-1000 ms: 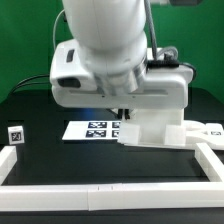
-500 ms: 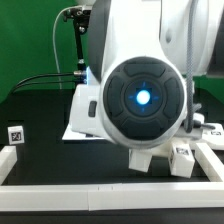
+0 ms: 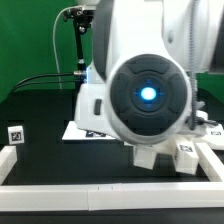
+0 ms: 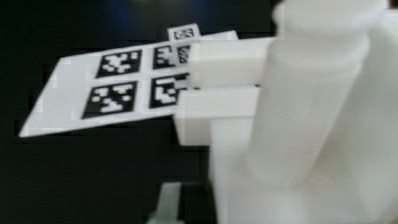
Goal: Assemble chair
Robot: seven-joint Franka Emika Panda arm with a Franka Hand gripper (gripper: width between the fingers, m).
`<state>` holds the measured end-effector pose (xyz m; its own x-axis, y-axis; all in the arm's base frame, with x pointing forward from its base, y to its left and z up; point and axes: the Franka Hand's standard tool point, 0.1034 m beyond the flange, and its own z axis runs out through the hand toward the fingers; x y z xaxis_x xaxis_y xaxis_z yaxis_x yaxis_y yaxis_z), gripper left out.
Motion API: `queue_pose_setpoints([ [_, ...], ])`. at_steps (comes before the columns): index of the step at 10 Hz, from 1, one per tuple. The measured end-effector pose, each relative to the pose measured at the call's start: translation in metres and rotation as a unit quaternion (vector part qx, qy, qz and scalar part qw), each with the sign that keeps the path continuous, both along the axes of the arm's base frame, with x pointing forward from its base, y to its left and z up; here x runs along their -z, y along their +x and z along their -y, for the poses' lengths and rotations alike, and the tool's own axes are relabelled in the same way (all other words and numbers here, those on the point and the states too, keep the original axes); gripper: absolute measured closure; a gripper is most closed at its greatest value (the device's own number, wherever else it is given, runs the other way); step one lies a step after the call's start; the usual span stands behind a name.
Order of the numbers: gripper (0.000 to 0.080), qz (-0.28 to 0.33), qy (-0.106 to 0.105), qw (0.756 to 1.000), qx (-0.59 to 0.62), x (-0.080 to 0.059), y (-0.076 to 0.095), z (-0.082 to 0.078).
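Note:
In the wrist view a large white chair part stands very close and fills half the picture, with blocky steps along its side. My gripper appears shut on it. Only one pale finger shows beside it; the other is hidden. In the exterior view the arm's body hides the gripper. A white chair part sticks out below the arm. Another tagged chair piece lies by it on the exterior view's right. A small tagged chair piece lies far off on the exterior view's left.
The marker board lies behind the arm; it also shows in the wrist view. White border rails run along the front and both sides of the black table. A stand with cables rises at the back.
The arm has swung round so that its body with the blue light fills the exterior view. The white part went from beside the marker board toward the front right. The arm has moved a little in the last half second.

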<state>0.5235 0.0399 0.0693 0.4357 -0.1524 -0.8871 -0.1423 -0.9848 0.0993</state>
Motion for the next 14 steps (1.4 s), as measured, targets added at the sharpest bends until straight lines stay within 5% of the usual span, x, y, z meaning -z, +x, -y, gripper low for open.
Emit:
queue_pose_setpoints([
  [5,0.0768,0.07,-0.016,0.997,0.004,0.009,0.026,-0.006],
  [14,0.0767,0.086,0.0,0.996,-0.035,0.014,0.03,-0.001],
])
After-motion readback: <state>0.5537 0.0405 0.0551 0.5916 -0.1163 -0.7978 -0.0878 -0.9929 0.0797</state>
